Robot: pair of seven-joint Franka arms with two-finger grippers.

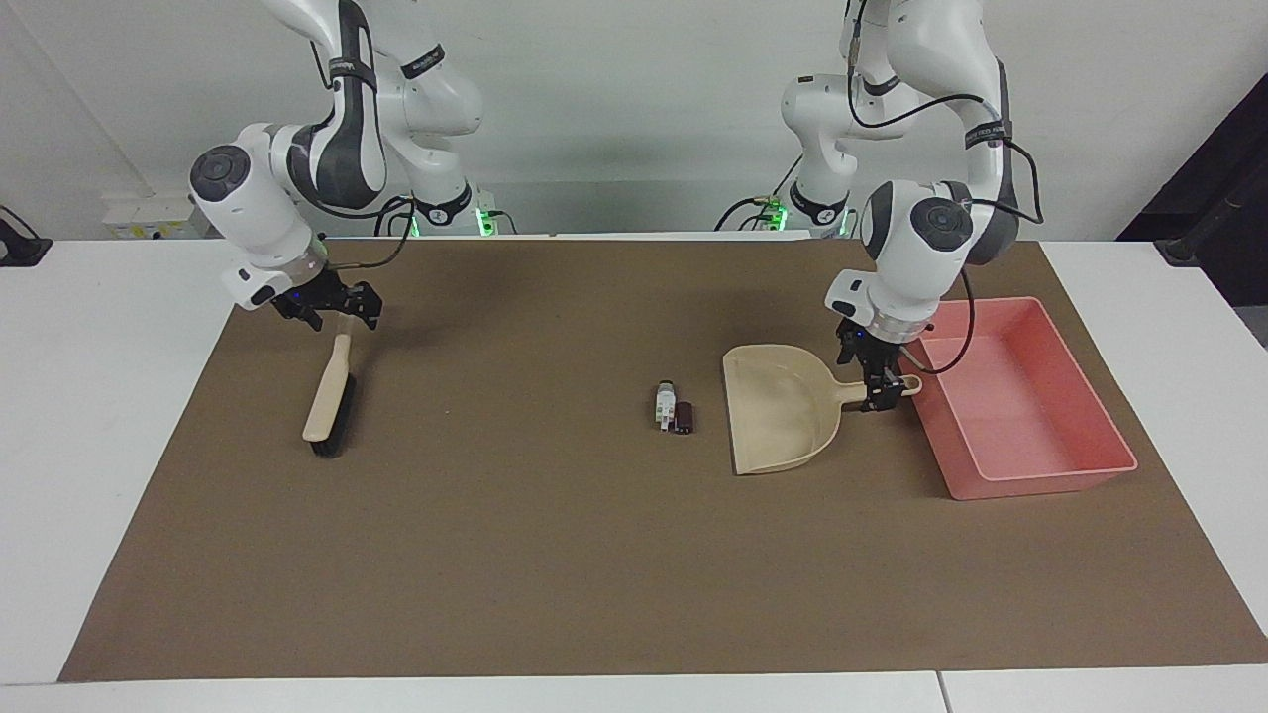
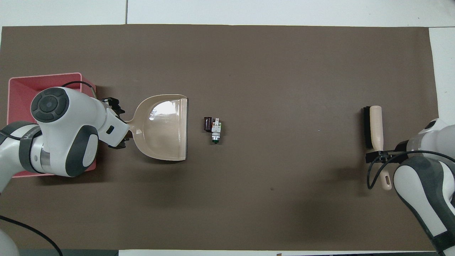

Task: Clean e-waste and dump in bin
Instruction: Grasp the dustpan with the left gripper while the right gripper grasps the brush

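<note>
Facing view. Landmark: the dustpan (image 1: 783, 406), lying flat on the brown mat (image 1: 555, 555). Left gripper (image 1: 885, 384) is down at the dustpan's handle, fingers spread either side of it, not yet pinching. The handle's long axis runs toward the left arm's end of the table, ending just beside the bin (image 1: 1020, 401), a shallow pink tray with nothing in it. The e-waste (image 1: 674, 408) sits just off the dustpan's open mouth, toward the right arm's end: two tiny bits side by side, touching or nearly so, one whitish-grey with green marks, one dark brown-black block. Right gripper (image 1: 342, 317) is well away from the dustpan, over the handle end of the brush (image 1: 329, 401), fingers spread, nothing held (brush lies flat, bristles on its edge).

Overhead view. Left gripper (image 2: 119, 124) straddles the handle where it meets the dustpan (image 2: 163, 128). The e-waste (image 2: 212, 128) lies square to the mouth's straight edge, a short gap between. The brush (image 2: 375, 133) lies with its long axis parallel to that edge. The right gripper (image 2: 376, 156) is across its handle. Judgement: the left arm is the nearer one to the e-waste.
</note>
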